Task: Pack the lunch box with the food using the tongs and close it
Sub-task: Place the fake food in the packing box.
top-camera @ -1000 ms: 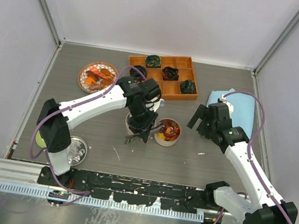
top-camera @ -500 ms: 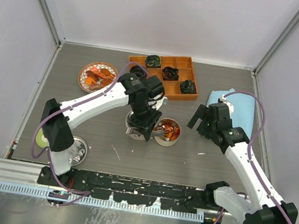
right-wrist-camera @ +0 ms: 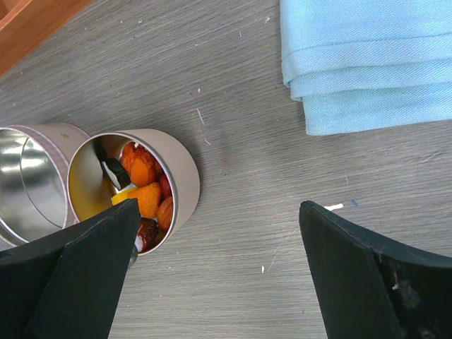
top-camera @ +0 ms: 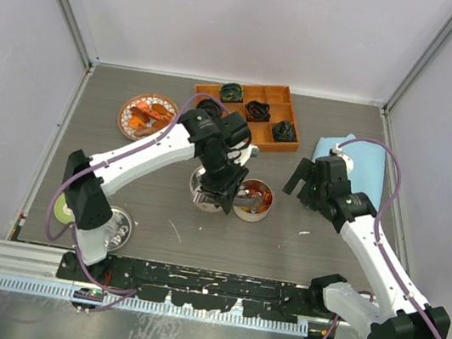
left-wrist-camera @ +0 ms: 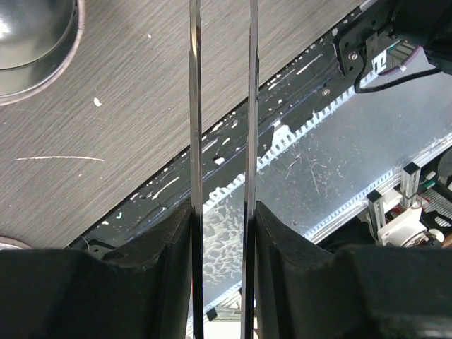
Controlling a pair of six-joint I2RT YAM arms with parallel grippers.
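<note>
Grey wood-grain table (top-camera: 327, 127) bearing an orange compartment tray (top-camera: 271, 148), an orange plate (top-camera: 122, 115), an empty tin (top-camera: 196, 191) beside a filled tin (top-camera: 250, 217), a folded blue cloth (top-camera: 362, 165), and a silver lid (top-camera: 118, 228).

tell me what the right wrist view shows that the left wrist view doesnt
Only the right wrist view: the tin holding the food, an empty tin beside it, the folded blue cloth, and the right end effector wide open. Only the left wrist view: the left end effector gripping the tongs by both thin arms, plus the metal rail along the near edge. Both share the grey wood-grain table.
</note>
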